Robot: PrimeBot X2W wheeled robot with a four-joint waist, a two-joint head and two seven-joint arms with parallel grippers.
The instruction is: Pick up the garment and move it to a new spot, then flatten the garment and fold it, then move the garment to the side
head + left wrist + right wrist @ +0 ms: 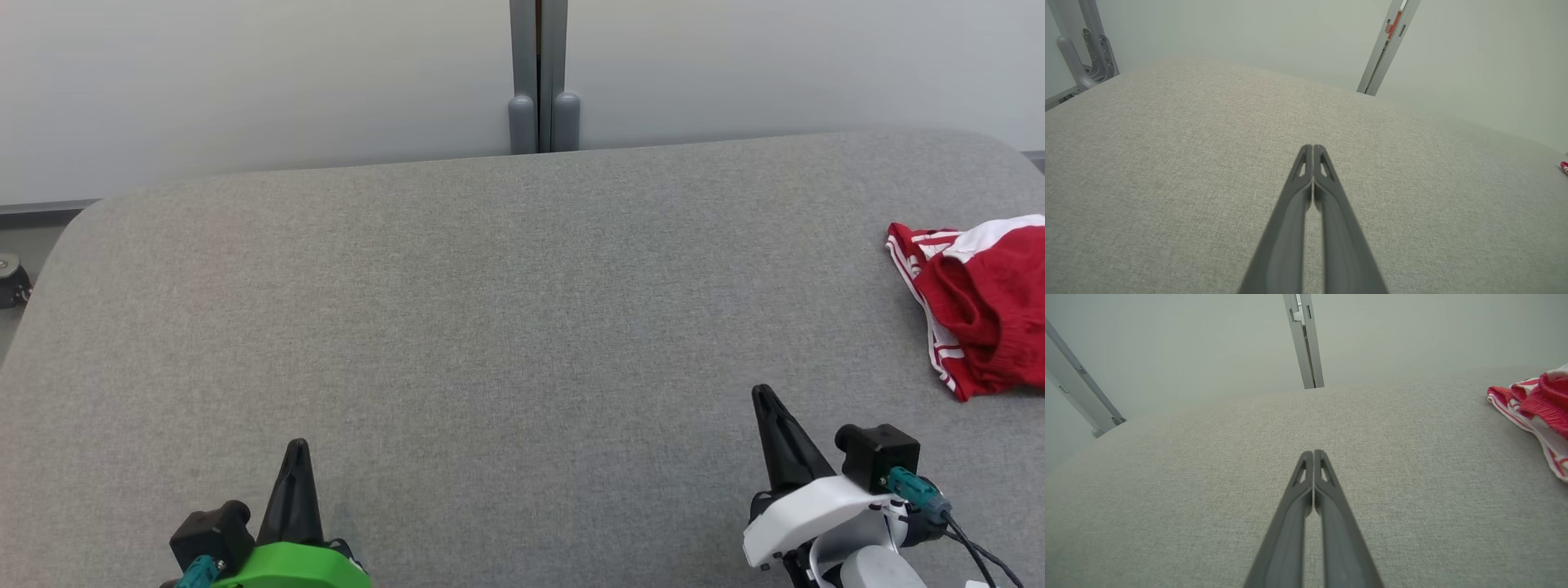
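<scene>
Over on the right side of the grey padded table (490, 327) sits the garment (980, 318), red shorts with white stripes by the look of it, bunched up in a rumpled heap and running off the head view's right edge, so I can't tell how much of it there is; the middle of the table is bare cloth. Left gripper (297, 445) and right gripper (763, 392) both sit low near the robot, fingers pressed tight together with nothing between them; the right one is near the shorts, the left one well apart. Honestly this fits two stories: shorts waiting to be fetched, or shorts already shoved aside, though that lump looks more scrunched than folded to me. What could go wrong, imo: if it goes in for a grab with the fingers pinched like that, it'll just plough the fabric along; the heap seems close to the table's side, so a shove could tip it over the edge; and a pinch on one loose layer would lift it lopsided and make flattening a pain.
</scene>
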